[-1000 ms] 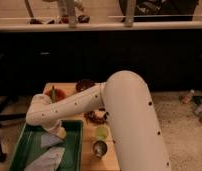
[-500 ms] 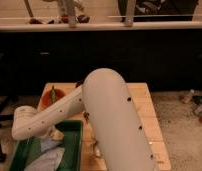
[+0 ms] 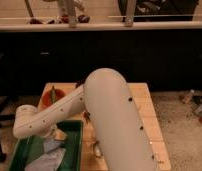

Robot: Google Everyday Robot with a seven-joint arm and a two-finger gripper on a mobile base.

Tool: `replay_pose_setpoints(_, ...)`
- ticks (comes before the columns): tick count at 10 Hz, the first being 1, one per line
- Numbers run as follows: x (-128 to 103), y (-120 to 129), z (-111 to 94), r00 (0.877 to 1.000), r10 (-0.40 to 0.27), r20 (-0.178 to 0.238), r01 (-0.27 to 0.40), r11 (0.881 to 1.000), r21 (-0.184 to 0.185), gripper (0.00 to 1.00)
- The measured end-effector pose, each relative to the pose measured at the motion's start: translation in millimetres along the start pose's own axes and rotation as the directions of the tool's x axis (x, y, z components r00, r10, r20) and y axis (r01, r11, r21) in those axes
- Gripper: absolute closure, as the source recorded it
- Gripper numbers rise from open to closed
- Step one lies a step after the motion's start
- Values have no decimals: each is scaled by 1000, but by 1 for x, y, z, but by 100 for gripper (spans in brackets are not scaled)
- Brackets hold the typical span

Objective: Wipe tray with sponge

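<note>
A green tray [image 3: 74,145] lies on the wooden table at the lower left. Pale grey crumpled material [image 3: 46,159] lies inside it. My white arm [image 3: 69,107] reaches from the right down to the left over the tray. My gripper [image 3: 57,135] is at the arm's low end, just over the tray's far part, mostly hidden behind the arm. A small pale yellowish piece shows right at the gripper, and I cannot tell whether it is the sponge.
An orange bowl [image 3: 48,98] stands on the table [image 3: 141,97] behind the tray. A small metal cup [image 3: 96,149] sits right of the tray, beside my arm. A dark counter wall runs behind the table. Small items lie on the floor at the far right [image 3: 198,105].
My arm has moved only a little, so it still covers much of the table. The gripper end has stayed at about the same height over the tray.
</note>
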Motion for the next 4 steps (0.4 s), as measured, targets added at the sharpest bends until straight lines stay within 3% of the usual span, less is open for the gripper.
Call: replay_pose_setpoints(4,27,4,19,999,48,-7,-49,997,-65,100)
